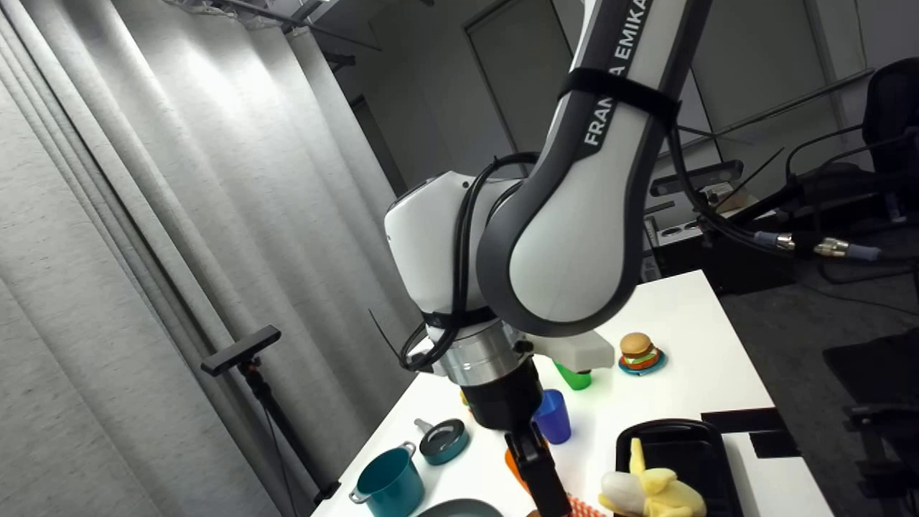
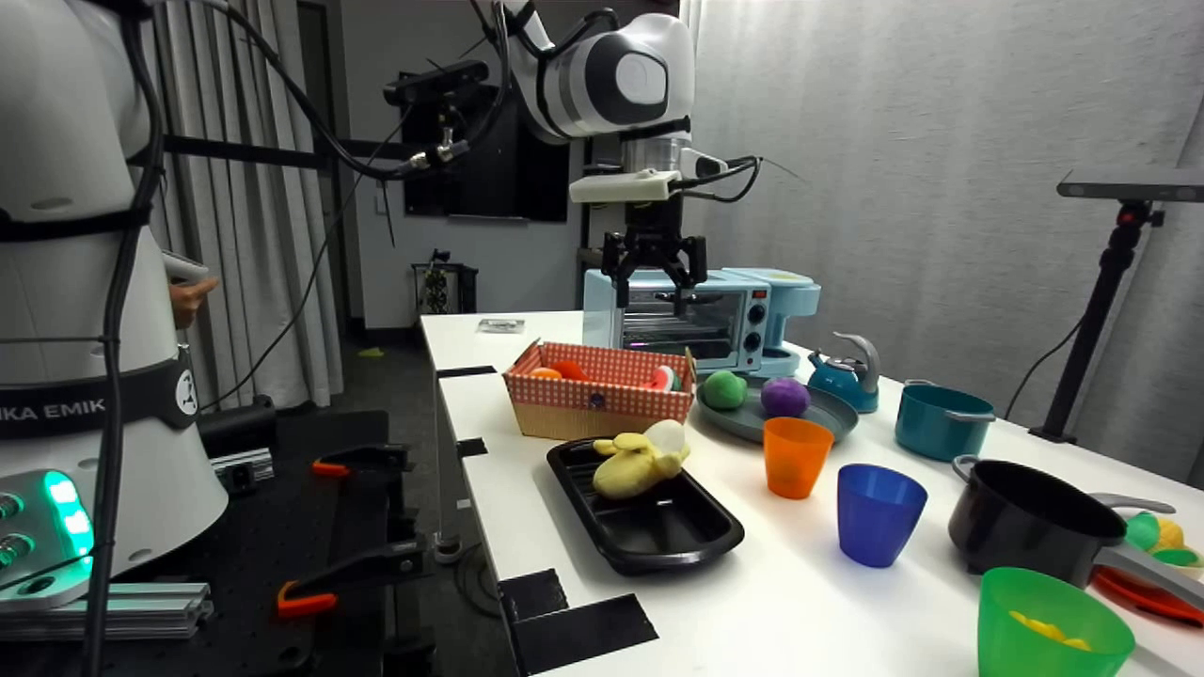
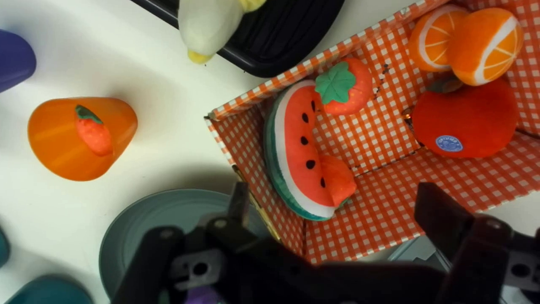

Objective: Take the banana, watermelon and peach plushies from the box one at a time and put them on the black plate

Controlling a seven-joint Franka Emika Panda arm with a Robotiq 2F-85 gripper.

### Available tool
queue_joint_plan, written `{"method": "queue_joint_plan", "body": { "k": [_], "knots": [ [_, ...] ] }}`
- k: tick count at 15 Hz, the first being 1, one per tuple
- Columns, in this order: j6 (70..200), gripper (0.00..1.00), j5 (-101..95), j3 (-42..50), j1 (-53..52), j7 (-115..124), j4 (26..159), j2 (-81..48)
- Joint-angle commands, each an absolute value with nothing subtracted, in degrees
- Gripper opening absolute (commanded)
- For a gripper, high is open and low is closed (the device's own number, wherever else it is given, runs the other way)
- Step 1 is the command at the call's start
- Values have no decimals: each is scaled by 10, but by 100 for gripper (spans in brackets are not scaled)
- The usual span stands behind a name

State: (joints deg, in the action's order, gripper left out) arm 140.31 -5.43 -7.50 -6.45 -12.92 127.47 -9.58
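Pale grey curtains (image 2: pixel 941 235) hang behind a white surface (image 2: pixel 752 583), above which the black two-fingered gripper (image 2: pixel 651 299) hovers, its fingers (image 3: pixel 443 215) spread wide. Below the gripper, a red-and-white checked box (image 2: pixel 602 411) holds the flat red plush watermelon wedge (image 3: pixel 295 145) with green rind, beside its end wall. Lower and to one side of the gripper, the yellow-and-white plush banana (image 2: pixel 632 468) lies across the black rectangular plate (image 2: pixel 673 527), its white end past the rim.
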Motion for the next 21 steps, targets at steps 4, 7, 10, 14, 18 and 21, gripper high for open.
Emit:
{"method": "queue_joint_plan", "body": {
  "k": [4, 7, 10, 14, 18, 21],
  "knots": [
    [1412, 100, -64, -76, -71, -125, 1245, -142],
    [1420, 100, -64, -74, -71, -116, 1241, -160],
    [1429, 100, -66, -72, -71, -110, 1236, -179],
    [1445, 100, -69, -69, -73, -109, 1224, -205],
    [1454, 100, -67, -67, -72, -106, 1210, -231],
    [1459, 100, -67, -63, -70, -105, 1202, -248]
  ]
}}
